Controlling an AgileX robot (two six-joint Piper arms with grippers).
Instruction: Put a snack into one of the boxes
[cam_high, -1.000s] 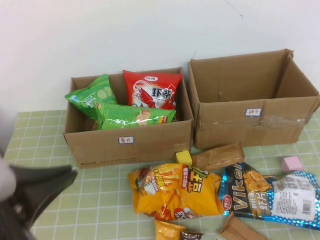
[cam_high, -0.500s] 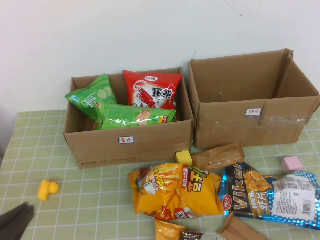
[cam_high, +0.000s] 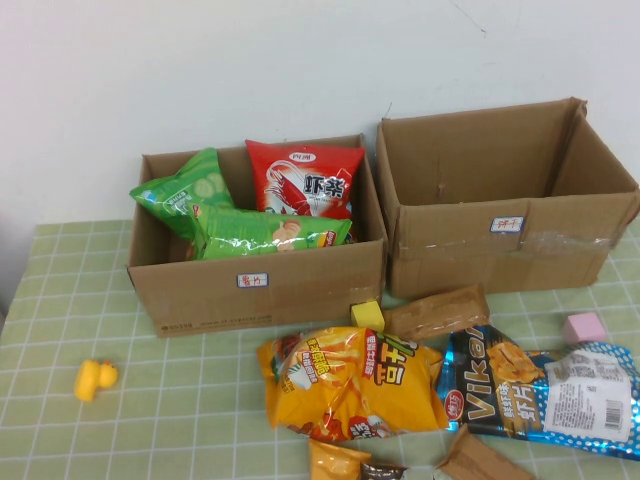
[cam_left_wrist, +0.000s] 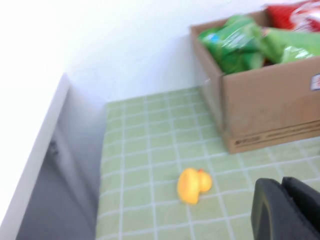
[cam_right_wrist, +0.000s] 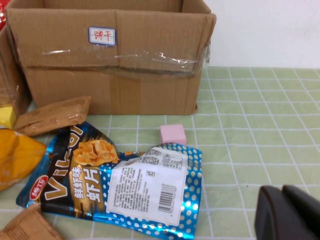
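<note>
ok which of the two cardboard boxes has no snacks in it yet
The right box, nearer the right gripper, shows none. The left box, nearer the left gripper, holds two green bags and a red bag.

The left box (cam_high: 260, 285) holds three upright snack bags (two green, one red); right of it, the right box (cam_high: 505, 245) stands open.

The high view looks down on both boxes. The left wrist camera faces the yellow duck on the table left of the left box (cam_left_wrist: 260, 100), left gripper (cam_left_wrist: 287, 210) at its edge. The right wrist camera faces the right box (cam_right_wrist: 112, 55) closely, right gripper (cam_right_wrist: 290, 212) at its edge.
</note>
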